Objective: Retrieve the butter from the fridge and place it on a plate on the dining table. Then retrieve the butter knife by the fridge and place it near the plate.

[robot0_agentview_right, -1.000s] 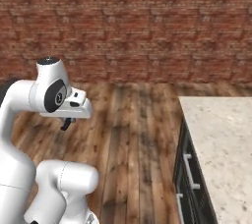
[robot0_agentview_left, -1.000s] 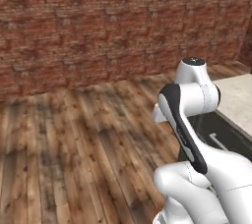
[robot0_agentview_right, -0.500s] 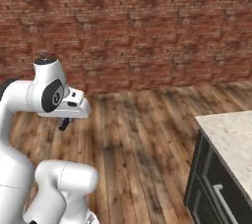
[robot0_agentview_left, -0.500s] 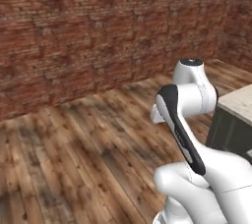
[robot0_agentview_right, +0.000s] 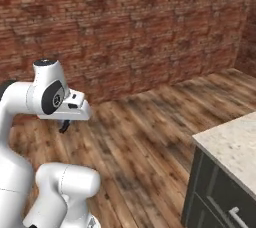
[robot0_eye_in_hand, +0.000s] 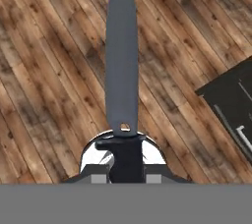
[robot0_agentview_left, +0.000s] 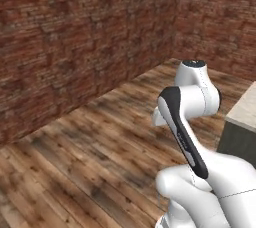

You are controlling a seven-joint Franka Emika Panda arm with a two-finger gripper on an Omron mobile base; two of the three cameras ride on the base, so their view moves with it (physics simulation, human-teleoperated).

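In the hand view my gripper is shut on the black handle of the butter knife. Its long grey blade points straight away from the hand over the wooden floor. From the right base view the gripper hangs under the white hand, held high over the floor in front of the brick wall, with a dark bit of the butter knife poking down. The butter, the fridge, the plate and the dining table are out of view.
A stone-topped counter over dark drawers stands at the lower right; its corner also shows at the right edge. Its dark front lies right of the blade. Brick walls meet in a corner ahead. Wooden floor spreads between.
The whole picture has shifted: the base has turned, so the counter slid toward the right edge and a wall corner came into view. The arm holds the same pose with the knife.
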